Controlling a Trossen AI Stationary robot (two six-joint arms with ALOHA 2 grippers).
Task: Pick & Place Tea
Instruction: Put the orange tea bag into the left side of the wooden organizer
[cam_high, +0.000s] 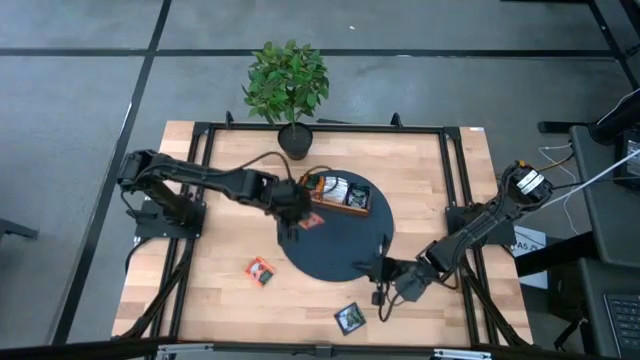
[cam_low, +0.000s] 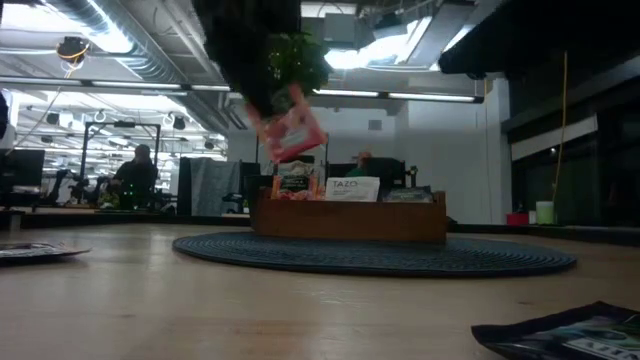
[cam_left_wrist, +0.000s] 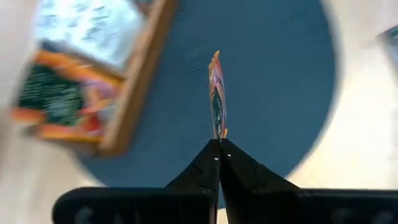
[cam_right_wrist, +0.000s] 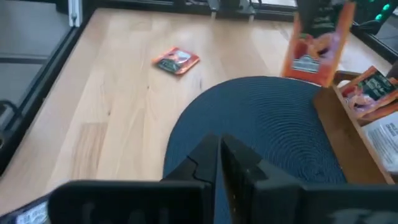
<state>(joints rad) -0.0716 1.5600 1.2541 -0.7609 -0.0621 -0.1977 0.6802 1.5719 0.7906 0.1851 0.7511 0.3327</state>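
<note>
So on the table (cam_high: 220, 250) there's a round dark mat (cam_high: 340, 250) about mid-table, and the wooden tray (cam_high: 340, 192) sits on the mat's far part, toward the plant (cam_high: 287, 80) at the far edge, already holding a few sachets. The left hand (cam_high: 300, 215) is clamped on an orange sachet (cam_high: 310, 222), hanging it edge-down above the mat, just beside the tray's left end on the near side. So the drop is a short hop toward the far edge, and I'd guess the sachet needs its flat face lined up with the tray's long axis to slot in. The right hand (cam_high: 385, 270) is at the mat's near-right rim, fingers nearly together, nothing in them. Loose ones: an orange sachet (cam_high: 261, 270) on the near-left of the table and a dark sachet (cam_high: 350, 317) by the near edge, closer to the right hand.
</note>
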